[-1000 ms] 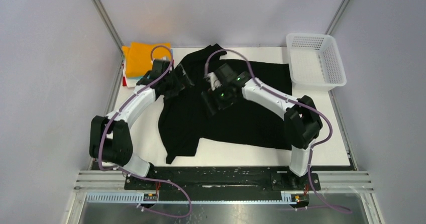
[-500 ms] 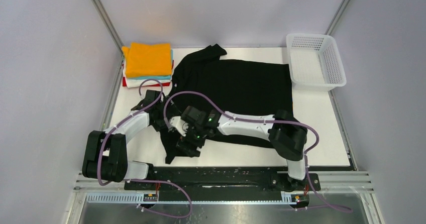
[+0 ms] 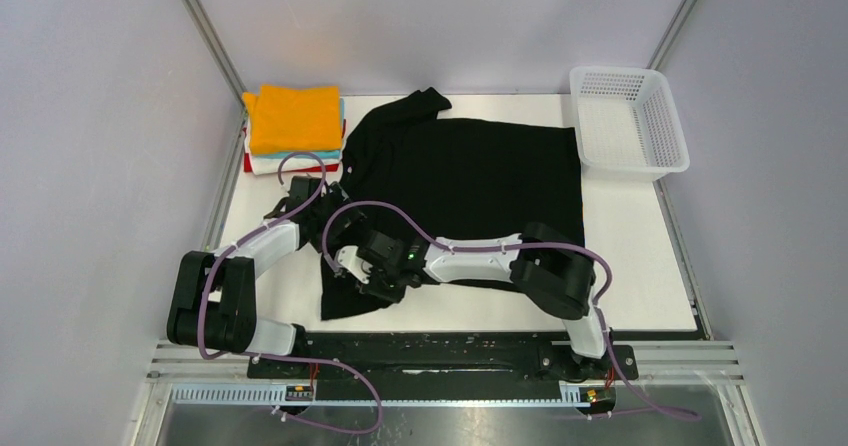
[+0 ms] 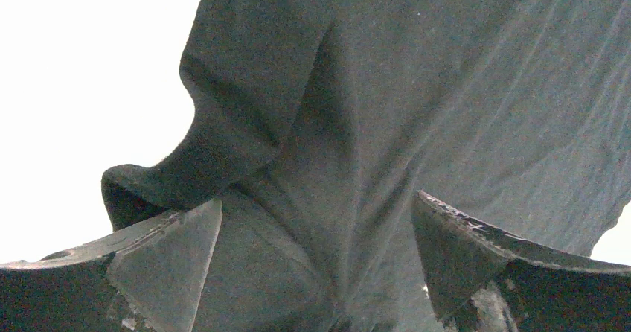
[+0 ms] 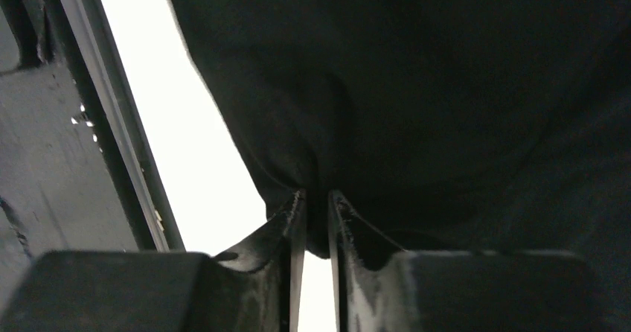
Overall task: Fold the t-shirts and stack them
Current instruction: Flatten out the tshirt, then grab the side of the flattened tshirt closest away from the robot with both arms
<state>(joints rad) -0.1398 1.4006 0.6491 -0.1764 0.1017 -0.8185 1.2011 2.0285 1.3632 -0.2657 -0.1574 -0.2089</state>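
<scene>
One soft, limp black t-shirt [image 3: 470,181] suits edge grips: the right gripper [image 5: 314,196] clamps its near edge, the left gripper [image 4: 316,202] hovers with fingers apart.

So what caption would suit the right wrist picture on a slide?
Right tool shut on an edge of the black t-shirt, white table alongside.

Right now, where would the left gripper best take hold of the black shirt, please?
Probably the shirt's left edge, where a fold curls up; come in from the bare table on its left. The left gripper hangs open there; the right gripper pinches the near corner.
</scene>
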